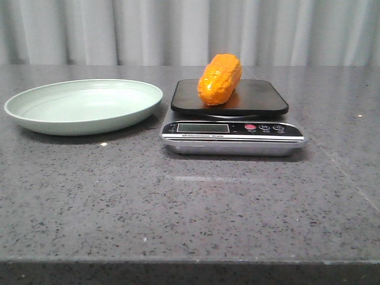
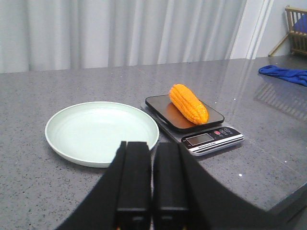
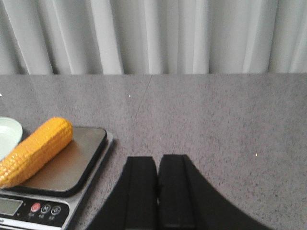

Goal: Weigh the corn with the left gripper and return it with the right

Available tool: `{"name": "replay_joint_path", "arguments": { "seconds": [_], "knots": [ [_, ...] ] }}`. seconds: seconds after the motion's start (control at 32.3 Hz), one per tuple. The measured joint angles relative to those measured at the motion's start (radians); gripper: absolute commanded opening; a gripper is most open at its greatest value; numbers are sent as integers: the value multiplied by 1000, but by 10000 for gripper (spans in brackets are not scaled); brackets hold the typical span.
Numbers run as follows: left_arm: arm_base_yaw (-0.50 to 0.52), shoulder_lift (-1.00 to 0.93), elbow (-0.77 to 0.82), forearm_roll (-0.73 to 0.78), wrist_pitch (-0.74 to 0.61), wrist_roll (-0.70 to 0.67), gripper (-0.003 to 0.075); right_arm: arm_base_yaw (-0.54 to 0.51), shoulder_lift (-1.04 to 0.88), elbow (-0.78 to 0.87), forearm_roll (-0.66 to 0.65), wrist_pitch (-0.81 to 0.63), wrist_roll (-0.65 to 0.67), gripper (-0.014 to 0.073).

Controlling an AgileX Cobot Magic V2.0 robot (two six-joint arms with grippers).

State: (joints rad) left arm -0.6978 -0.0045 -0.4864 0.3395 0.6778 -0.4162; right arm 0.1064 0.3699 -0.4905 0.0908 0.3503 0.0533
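Corn (image 1: 219,79) on scale (image 1: 233,120) | left pincer (image 2: 152,191) pressed together | right pincer (image 3: 158,191) pressed together

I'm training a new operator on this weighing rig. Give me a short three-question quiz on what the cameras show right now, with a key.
1. True or false: the corn lies on the scale.
2. Multiple choice: what is in the plate? A) the corn B) a blue cloth C) nothing
3. Short answer: is either hand holding anything, left hand or right hand?

Key
1. True; it rests on the black platform, behind the display.
2. C; the plate sits bare, left of the scale in the front view.
3. No; both hands have their fingers shut together on nothing, back from the scale.
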Motion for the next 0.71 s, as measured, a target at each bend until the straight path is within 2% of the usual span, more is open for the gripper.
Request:
{"name": "replay_joint_path", "arguments": {
  "seconds": [0.09, 0.15, 0.22, 0.37, 0.4, 0.43, 0.56, 0.71],
  "knots": [
    [0, 0, 0, 0, 0, 0, 127, 0, 16, 0, 0, 1, 0, 143],
    [0, 0, 0, 0, 0, 0, 127, 0, 16, 0, 7, 1, 0, 184],
    [0, 0, 0, 0, 0, 0, 127, 0, 18, -2, 12, 10, 0, 272],
    [0, 0, 0, 0, 0, 0, 127, 0, 29, -31, 22, 78, 0, 572],
    [0, 0, 0, 0, 0, 0, 127, 0, 38, -43, 31, 95, 0, 604],
    [0, 0, 0, 0, 0, 0, 127, 2, 47, -54, 48, 111, 0, 623],
    [0, 0, 0, 0, 0, 0, 127, 39, 106, -107, 118, 165, -14, 611],
    [0, 0, 0, 0, 0, 0, 127, 145, 242, -209, 195, 231, -53, 611]
  ]
}}
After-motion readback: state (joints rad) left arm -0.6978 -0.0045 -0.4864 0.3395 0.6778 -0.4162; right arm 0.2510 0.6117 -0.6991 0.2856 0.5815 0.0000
